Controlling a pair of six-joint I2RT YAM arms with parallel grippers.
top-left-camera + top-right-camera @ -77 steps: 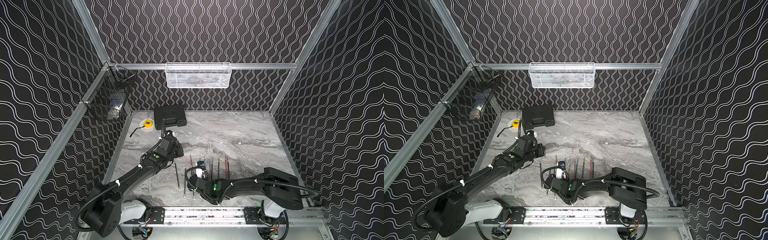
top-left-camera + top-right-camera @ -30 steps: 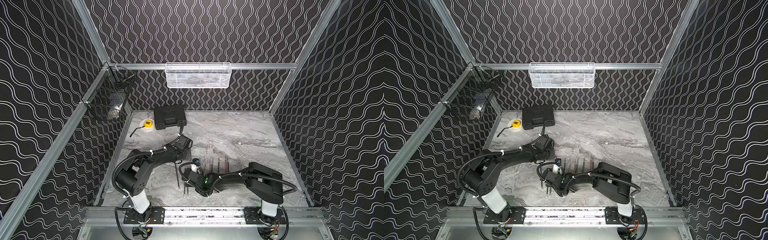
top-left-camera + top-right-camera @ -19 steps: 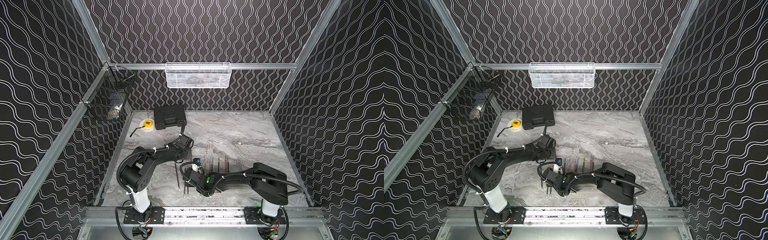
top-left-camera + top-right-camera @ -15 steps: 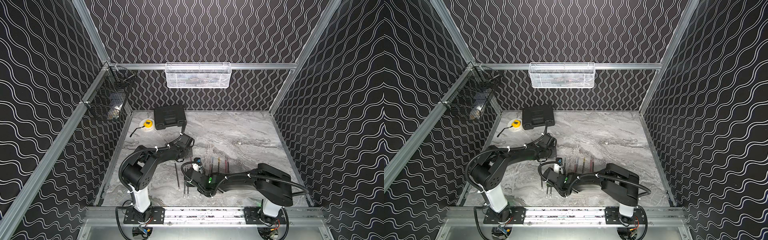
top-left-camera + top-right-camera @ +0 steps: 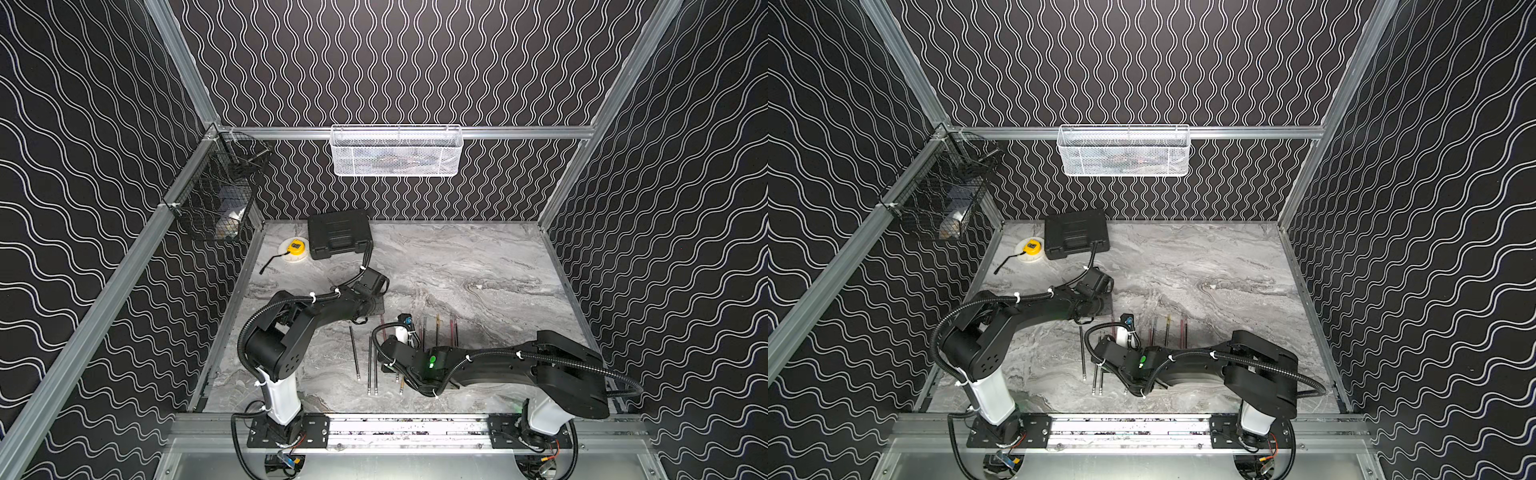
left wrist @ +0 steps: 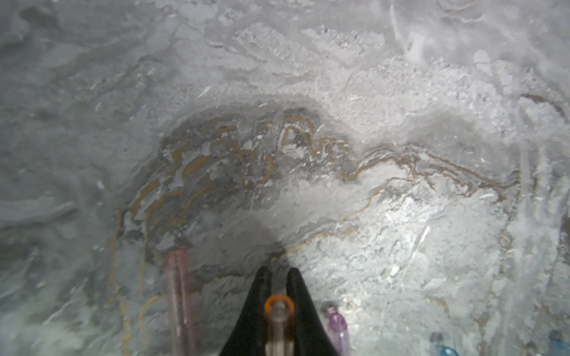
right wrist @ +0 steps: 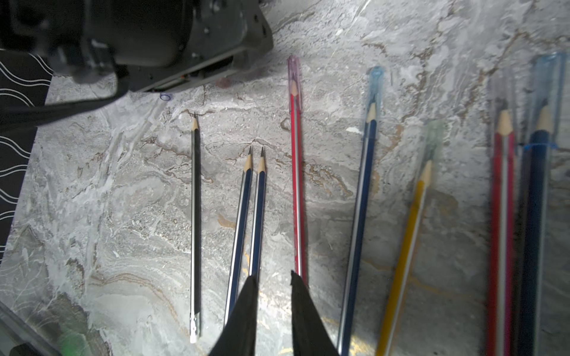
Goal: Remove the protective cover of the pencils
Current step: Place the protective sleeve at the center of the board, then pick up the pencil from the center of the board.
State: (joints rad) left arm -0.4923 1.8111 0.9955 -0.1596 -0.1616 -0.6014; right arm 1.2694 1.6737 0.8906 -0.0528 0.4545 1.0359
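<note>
- Pencils (image 7: 296, 185): eight in the right wrist view.
- By body colour: one black, four blue, two red, one yellow.
- Bare tips: three, left of centre in that frame.
- Covers (image 7: 375, 83) on tips: five, from the centre to the right edge.
- Cover ends along the lower edge of the left wrist view: five, namely one pink, one orange cover (image 6: 279, 305), one purple and two blurred blue.
- In both top views: two robot arms (image 5: 332, 307), one black case (image 5: 338, 232), one yellow tape measure (image 5: 296, 247), one white mesh basket (image 5: 397, 153), one black wire basket (image 5: 216, 199).
</note>
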